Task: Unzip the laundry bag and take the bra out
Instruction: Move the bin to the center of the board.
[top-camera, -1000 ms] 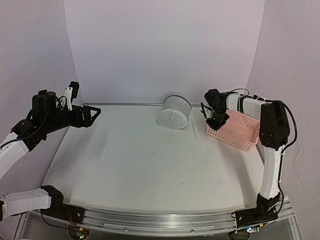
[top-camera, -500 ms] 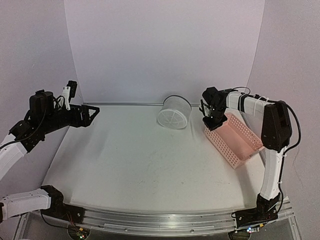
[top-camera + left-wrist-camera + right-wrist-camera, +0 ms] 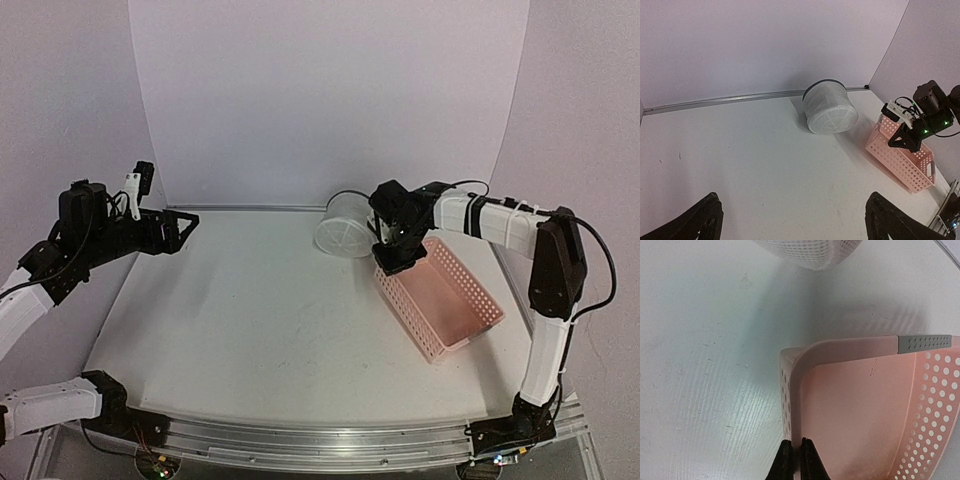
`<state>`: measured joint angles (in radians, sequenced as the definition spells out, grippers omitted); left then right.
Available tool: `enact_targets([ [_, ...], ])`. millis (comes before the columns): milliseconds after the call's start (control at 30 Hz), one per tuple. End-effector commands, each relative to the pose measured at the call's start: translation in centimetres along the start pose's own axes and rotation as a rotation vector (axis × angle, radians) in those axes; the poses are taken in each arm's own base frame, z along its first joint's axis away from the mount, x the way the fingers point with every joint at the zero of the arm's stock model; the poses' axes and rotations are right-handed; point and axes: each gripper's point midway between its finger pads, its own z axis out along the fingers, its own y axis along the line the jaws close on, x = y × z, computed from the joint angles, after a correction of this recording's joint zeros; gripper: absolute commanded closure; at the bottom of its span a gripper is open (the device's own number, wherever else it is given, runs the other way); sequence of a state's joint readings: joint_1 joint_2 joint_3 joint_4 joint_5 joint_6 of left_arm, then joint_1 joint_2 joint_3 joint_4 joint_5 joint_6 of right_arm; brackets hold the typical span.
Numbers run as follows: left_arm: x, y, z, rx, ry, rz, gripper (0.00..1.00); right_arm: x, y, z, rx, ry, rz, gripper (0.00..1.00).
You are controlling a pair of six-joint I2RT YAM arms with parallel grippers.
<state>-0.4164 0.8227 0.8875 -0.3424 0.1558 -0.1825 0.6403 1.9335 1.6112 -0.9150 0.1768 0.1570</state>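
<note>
The laundry bag (image 3: 348, 226) sits just beyond my right end effector (image 3: 391, 264), clamped onto the rim of the pink basket (image 3: 445, 300), I think to clear room; my left end effector (image 3: 188, 228) gapes empty.

We see the laundry bag (image 3: 347, 225) in the upper middle of the top view, just right of centre, resting on the table (image 3: 250, 320) near its far edge. It is a white mesh cylinder, puffed out to full shape and lying on its side, with one round, spoke-ribbed face turned toward us. In the left wrist view (image 3: 830, 107) a dark rim rings its far end. We cannot make out any contents through the mesh.
</note>
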Motion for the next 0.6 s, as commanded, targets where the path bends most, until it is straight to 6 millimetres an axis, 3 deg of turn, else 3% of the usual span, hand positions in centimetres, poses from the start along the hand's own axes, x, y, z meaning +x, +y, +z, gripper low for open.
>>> enact_targets([
  [0,-0.8,-0.5,-0.4,0.021,-0.025,0.015,0.00,-0.8,1.8,-1.9,-0.057,-0.049,0.081,1.00],
  [167,-0.8,-0.6,-0.3,0.024,-0.022,0.016,0.00,-0.8,3.9,-1.3,-0.073,-0.038,0.049,1.00],
  [300,-0.7,-0.6,-0.2,0.025,-0.018,0.015,0.00,-1.2,4.4,0.2,-0.057,-0.024,0.041,1.00],
  [567,-0.6,-0.6,-0.1,0.026,-0.015,0.015,0.00,-2.4,5.2,1.2,-0.062,-0.029,0.035,1.00],
])
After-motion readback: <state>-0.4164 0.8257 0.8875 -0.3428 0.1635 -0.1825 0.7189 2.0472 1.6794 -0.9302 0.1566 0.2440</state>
